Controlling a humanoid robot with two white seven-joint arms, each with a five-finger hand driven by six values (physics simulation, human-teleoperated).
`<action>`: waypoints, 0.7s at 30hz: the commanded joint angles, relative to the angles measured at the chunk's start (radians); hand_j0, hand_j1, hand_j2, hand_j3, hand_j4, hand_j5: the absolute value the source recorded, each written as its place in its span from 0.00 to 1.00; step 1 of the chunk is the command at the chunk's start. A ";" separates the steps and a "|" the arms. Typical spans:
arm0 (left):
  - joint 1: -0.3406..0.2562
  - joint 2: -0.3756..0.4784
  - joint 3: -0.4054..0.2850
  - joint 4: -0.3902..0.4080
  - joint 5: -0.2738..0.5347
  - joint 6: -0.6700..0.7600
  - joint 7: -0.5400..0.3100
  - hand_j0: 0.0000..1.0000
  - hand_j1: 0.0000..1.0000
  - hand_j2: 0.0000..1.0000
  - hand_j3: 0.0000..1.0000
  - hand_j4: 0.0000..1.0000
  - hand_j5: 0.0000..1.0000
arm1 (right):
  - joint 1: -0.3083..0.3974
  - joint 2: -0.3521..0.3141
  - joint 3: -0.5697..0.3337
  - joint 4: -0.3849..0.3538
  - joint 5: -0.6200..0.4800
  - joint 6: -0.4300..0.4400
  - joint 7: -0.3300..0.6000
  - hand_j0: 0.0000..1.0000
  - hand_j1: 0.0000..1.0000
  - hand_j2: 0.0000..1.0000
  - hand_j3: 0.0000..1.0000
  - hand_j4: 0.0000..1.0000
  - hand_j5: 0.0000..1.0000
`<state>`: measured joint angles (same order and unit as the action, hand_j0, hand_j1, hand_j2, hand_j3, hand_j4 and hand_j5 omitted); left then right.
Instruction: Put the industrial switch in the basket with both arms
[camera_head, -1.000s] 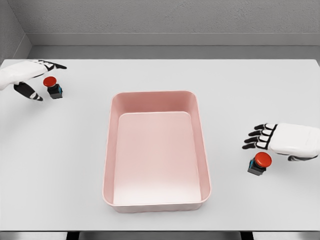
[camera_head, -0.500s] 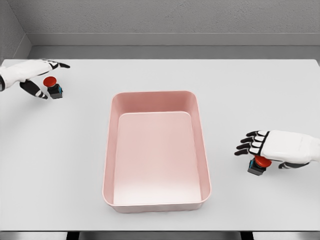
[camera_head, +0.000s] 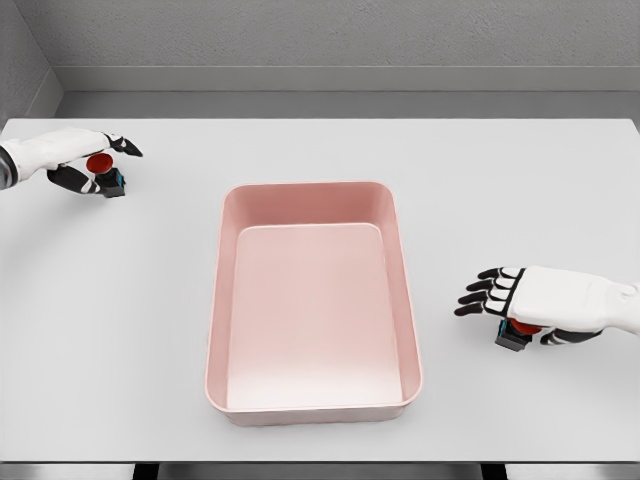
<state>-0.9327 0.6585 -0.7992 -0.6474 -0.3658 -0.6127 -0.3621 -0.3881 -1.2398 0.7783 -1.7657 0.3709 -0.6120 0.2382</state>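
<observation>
A pink rectangular basket sits in the middle of the white table. One industrial switch, a red mushroom button on a dark teal base, stands at the far left. My left hand reaches around it, fingers stretched over the red cap and thumb on the near side. A second switch stands at the right, mostly hidden under my right hand. That hand lies flat over it, its black fingertips spread toward the basket. Both switches rest on the table.
The basket holds nothing and has raised walls. The table's front edge runs along the bottom of the view, and a grey wall stands behind its far edge.
The left hand has closed in so the red cap now sits between fingers and thumb. The right hand slid left and down, covering the right switch's cap.
</observation>
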 joint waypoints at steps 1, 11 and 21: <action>0.000 0.003 0.005 0.000 0.007 0.002 0.000 0.77 0.77 0.77 0.77 0.77 0.77 | 0.002 0.013 -0.001 -0.001 -0.007 0.001 0.000 0.99 0.99 0.99 0.99 0.99 0.99; 0.000 0.010 0.006 0.008 0.011 0.002 0.000 0.76 0.76 0.76 0.76 0.76 0.76 | 0.015 0.017 0.001 0.000 -0.007 0.001 0.001 0.83 0.83 0.83 0.83 0.83 0.83; -0.002 0.033 0.009 0.008 0.013 0.002 -0.006 0.50 0.50 0.50 0.50 0.50 0.50 | 0.017 0.005 -0.001 0.000 -0.006 0.001 0.010 0.67 0.67 0.67 0.67 0.67 0.67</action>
<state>-0.9342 0.6836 -0.7944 -0.6398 -0.3581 -0.6124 -0.3642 -0.3712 -1.2293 0.7791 -1.7655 0.3708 -0.6121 0.2473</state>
